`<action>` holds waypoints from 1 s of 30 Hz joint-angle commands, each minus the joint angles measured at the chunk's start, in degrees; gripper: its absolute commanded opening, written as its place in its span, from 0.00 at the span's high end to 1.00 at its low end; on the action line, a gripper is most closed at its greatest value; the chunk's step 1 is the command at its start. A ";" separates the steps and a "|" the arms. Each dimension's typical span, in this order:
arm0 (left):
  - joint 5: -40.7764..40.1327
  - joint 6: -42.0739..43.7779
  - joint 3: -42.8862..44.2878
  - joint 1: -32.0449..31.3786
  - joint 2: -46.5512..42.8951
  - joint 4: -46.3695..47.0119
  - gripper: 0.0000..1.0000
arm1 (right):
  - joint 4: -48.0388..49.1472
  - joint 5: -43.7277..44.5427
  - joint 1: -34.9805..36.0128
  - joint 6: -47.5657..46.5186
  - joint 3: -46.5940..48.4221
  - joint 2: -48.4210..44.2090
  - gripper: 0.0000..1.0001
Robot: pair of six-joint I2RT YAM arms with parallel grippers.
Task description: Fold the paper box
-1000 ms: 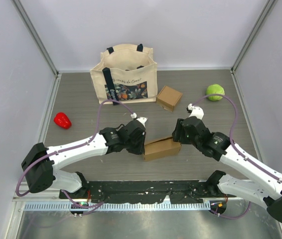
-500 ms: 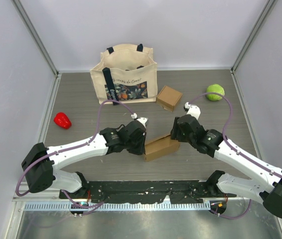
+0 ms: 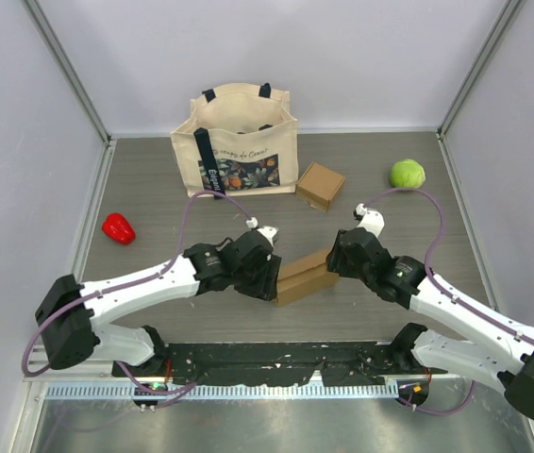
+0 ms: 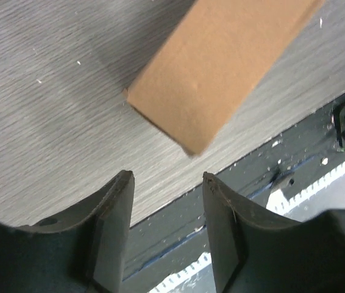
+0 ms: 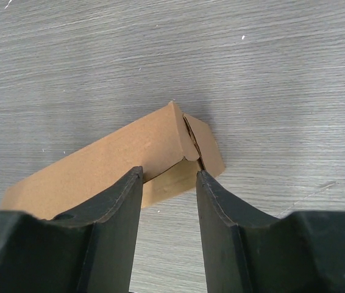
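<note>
The paper box (image 3: 305, 278) is a long brown carton lying on the table between both arms, its right end angled toward the back. In the left wrist view the box (image 4: 221, 67) lies beyond my left gripper (image 4: 167, 178), which is open with nothing between its fingers. My right gripper (image 5: 168, 173) is open over the box's (image 5: 99, 165) right end, where a partly tucked end flap (image 5: 206, 146) shows just past the fingertips. From above, the left gripper (image 3: 269, 278) sits at the box's left end and the right gripper (image 3: 333, 262) at its right end.
A cream tote bag (image 3: 236, 142) stands at the back. A small folded brown box (image 3: 321, 185) lies to its right, with a green ball (image 3: 407, 174) farther right. A red pepper (image 3: 118, 227) lies at the left. The black base rail (image 3: 276, 359) runs along the near edge.
My left gripper has opened near the box's left end. The right gripper has come down onto the right end with its jaws narrowing, and the box has turned slightly.
</note>
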 commanded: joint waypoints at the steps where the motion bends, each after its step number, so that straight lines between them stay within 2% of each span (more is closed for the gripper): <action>1: 0.58 4.05 4.39 -0.26 -8.02 -5.71 0.45 | -1.73 2.01 -0.11 -0.95 -0.47 1.74 0.55; 3: -0.83 5.02 6.33 -0.08 -12.95 -8.27 0.45 | -1.73 1.66 -0.20 -1.39 0.23 2.18 0.55; 5: -0.22 6.34 9.32 0.70 -15.24 -7.23 0.49 | -1.82 1.57 -0.20 -1.57 0.50 2.09 0.55; 6: 0.65 6.52 10.03 1.84 -16.03 -5.74 0.56 | -1.55 1.49 -0.20 -1.57 0.41 2.01 0.55; 7: 1.27 6.69 10.03 2.55 -15.69 -3.37 0.58 | -1.55 1.40 -0.11 -1.74 0.41 1.92 0.55; 8: 6.76 6.17 9.86 3.42 -14.38 1.35 0.63 | -1.38 1.48 -0.20 -1.40 0.32 1.92 0.55; 9: 9.25 5.21 9.86 4.91 -10.72 3.40 0.73 | -1.29 1.14 -0.20 -1.39 0.24 1.83 0.55; 11: 13.65 4.33 9.07 5.10 -6.65 9.18 0.83 | -1.38 0.87 -0.20 -1.13 0.32 1.74 0.55; 16: 12.43 3.00 1.25 5.37 -0.75 21.24 0.88 | -1.64 0.61 -0.37 -0.95 0.06 -0.45 0.54; 21: 13.75 1.43 -3.74 5.19 1.45 25.38 0.91 | -3.04 -2.19 -3.09 -2.62 4.62 -0.63 0.50; 24: 13.32 -0.42 -8.05 5.02 0.66 28.29 0.92 | -2.09 -12.11 -9.76 -7.36 9.63 0.07 0.51; 25: 12.97 -0.69 -8.94 4.84 0.40 28.64 0.92 | -0.51 -22.93 -11.61 -8.59 10.08 1.20 0.52; 28: 12.27 -0.95 -11.06 4.84 0.05 29.00 0.92 | 9.23 -36.97 -18.73 -10.18 6.49 3.67 0.63; 30: 12.09 -0.69 -11.32 4.75 0.05 28.65 0.92 | 14.93 -44.37 -23.98 -9.14 1.92 5.60 0.74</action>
